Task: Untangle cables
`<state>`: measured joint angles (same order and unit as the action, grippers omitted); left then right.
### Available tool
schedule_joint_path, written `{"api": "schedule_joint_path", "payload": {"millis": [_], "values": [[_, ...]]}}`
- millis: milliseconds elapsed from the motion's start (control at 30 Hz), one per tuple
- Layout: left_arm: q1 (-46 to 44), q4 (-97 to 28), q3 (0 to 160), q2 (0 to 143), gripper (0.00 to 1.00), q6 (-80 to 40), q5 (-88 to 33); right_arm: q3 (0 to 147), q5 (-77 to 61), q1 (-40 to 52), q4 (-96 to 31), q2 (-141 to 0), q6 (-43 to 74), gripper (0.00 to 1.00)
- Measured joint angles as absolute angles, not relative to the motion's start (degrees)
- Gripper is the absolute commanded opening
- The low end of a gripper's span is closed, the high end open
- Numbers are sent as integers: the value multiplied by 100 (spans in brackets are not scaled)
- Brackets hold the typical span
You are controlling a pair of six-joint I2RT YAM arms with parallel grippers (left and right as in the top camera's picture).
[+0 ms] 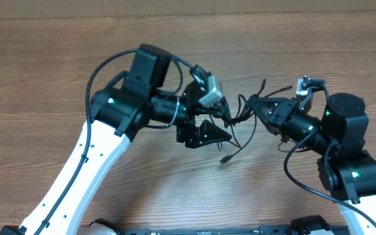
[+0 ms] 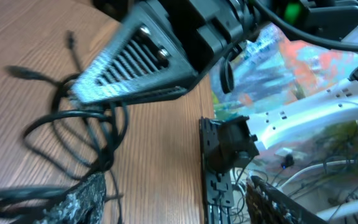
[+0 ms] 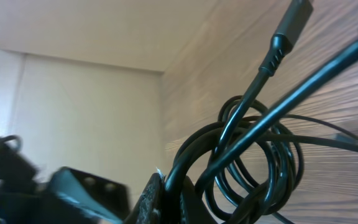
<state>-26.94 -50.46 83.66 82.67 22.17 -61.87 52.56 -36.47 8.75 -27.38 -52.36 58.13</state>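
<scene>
The cables point(image 1: 237, 119) sit as one knotted clump between the two arms, over the middle of the worktop point(image 1: 57, 52). Our right tool point(image 1: 248, 102) is clamped together on one side of the clump. Its wrist view shows several loops stacked tight against the fingers, with two strands running out past them. Our left tool point(image 1: 226, 121) has its fingers apart at the clump's other side. It seems to hold nothing, though the strands there are too fine for us to be sure none touches a finger. One plug point(image 1: 225, 158) hangs loose in the air just below.

As we judge it, the step is a fresh grip for the left. We should pick a single strand at the edge of the loops, not the whole bundle, and close on it near the knot. Then we draw it slowly and level away from the right tool, which we keep firm. Pulling two strands at once would likely tighten the knot.
</scene>
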Motion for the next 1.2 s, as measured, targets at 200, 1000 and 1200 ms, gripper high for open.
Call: {"api": "schedule_joint_path", "payload": {"millis": [200,1000,1200], "values": [[-2805,-5063,8366,8267,66,2421,-6038,5256,-4287,875,-2161,-5236,6259,4],[-3076,-4711,8366,8267,6,2464,-6034,5256,-5419,878,-1337,-5234,6462,4],[-3074,-4718,8366,8267,4,2460,-5951,5256,-5470,875,-1306,-5229,6471,4]]}}
